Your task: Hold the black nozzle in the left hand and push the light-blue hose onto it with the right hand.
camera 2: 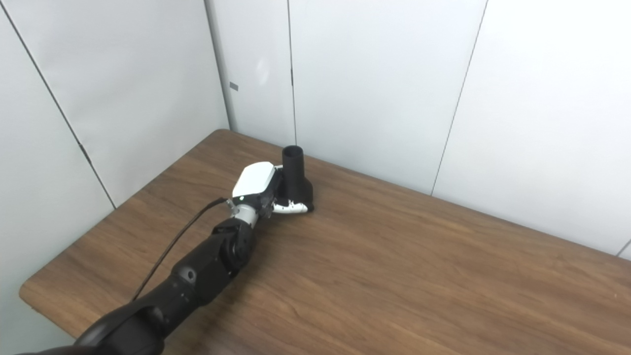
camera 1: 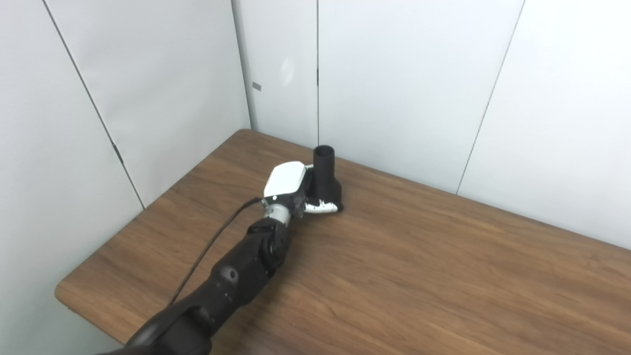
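Note:
A black nozzle (camera 1: 326,178) stands upright on the wooden table (camera 1: 419,276) near its far edge, with a narrow round neck on top and a wider base. My left hand (camera 1: 292,189) is wrapped around the base from the left, white thumb curled across the front at the table surface. The same nozzle (camera 2: 296,179) and left hand (camera 2: 260,188) show in the right eye view. No light-blue hose appears in either view. My right hand is out of view.
White wall panels (camera 1: 404,88) rise just behind the nozzle and along the table's left side. A black cable (camera 1: 212,246) runs along my left forearm. The table's rounded left corner (camera 1: 64,291) is near the bottom left.

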### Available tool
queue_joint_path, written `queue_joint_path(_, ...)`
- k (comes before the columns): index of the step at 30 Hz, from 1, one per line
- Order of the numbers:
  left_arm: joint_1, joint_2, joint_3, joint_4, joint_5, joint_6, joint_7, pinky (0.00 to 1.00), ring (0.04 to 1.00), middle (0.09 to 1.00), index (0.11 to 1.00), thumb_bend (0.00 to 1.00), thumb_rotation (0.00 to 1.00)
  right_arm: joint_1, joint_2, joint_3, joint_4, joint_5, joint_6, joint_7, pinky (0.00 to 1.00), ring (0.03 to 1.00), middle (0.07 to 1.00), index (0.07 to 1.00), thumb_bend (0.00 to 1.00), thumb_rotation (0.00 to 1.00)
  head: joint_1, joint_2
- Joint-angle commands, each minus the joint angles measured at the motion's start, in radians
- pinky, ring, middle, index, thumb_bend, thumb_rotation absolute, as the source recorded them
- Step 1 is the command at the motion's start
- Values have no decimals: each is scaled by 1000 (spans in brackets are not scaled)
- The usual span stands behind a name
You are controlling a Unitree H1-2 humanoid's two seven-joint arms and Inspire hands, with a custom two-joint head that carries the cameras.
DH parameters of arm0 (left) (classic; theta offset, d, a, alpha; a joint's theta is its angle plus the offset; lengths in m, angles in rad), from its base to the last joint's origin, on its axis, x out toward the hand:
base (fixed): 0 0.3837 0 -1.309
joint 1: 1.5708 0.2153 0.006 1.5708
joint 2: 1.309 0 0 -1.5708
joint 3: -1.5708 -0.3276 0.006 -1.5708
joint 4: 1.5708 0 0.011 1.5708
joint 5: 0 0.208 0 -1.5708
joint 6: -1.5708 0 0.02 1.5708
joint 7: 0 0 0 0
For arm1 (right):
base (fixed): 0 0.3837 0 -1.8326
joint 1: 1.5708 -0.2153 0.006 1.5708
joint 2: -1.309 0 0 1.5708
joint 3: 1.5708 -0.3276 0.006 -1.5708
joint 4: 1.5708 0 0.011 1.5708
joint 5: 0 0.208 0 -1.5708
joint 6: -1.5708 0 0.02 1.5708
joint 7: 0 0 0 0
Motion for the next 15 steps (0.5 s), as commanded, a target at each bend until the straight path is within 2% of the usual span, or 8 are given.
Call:
queue_joint_path(1,11,-1,-26,-2,36,-48,27,878,651,626,509,522,67,-2,-14,-4,-33,-3,-50,3,489,614,645,495,490,170,-1,1)
queue_joint_path(3,22,-6,-30,-22,43,-59,44,834,608,558,496,511,60,-3,-15,-2,-36,-7,-47,3,491,613,644,495,490,171,-5,3)
queue_joint_path(5,30,-17,-23,-29,34,-83,61,732,408,385,492,511,57,-3,-15,-1,-37,-6,-46,5,490,615,647,495,490,170,-10,4)
queue_joint_path(6,42,-24,-21,-49,17,-105,49,711,367,348,491,512,57,-4,-14,-3,-39,-2,-40,4,490,615,647,495,490,170,-14,5)
queue_joint_path(7,50,-28,-20,-62,6,-119,38,406,240,261,491,513,52,-4,-13,-4,-40,1,-36,3,492,617,647,495,490,170,-14,5)
queue_joint_path(9,64,-43,-20,-73,-3,-145,39,150,138,193,490,515,50,-4,-13,-4,-44,2,-32,3,494,619,648,495,490,170,-20,8)
queue_joint_path(11,72,-56,-23,-72,4,-162,51,97,119,174,488,518,47,-4,-14,-2,-47,0,-32,4,493,613,644,495,490,170,-23,11)
queue_joint_path(15,90,-74,-34,-92,17,-172,33,99,139,212,488,517,44,-2,-14,2,-57,-2,-29,4,491,608,642,495,491,170,-41,17)
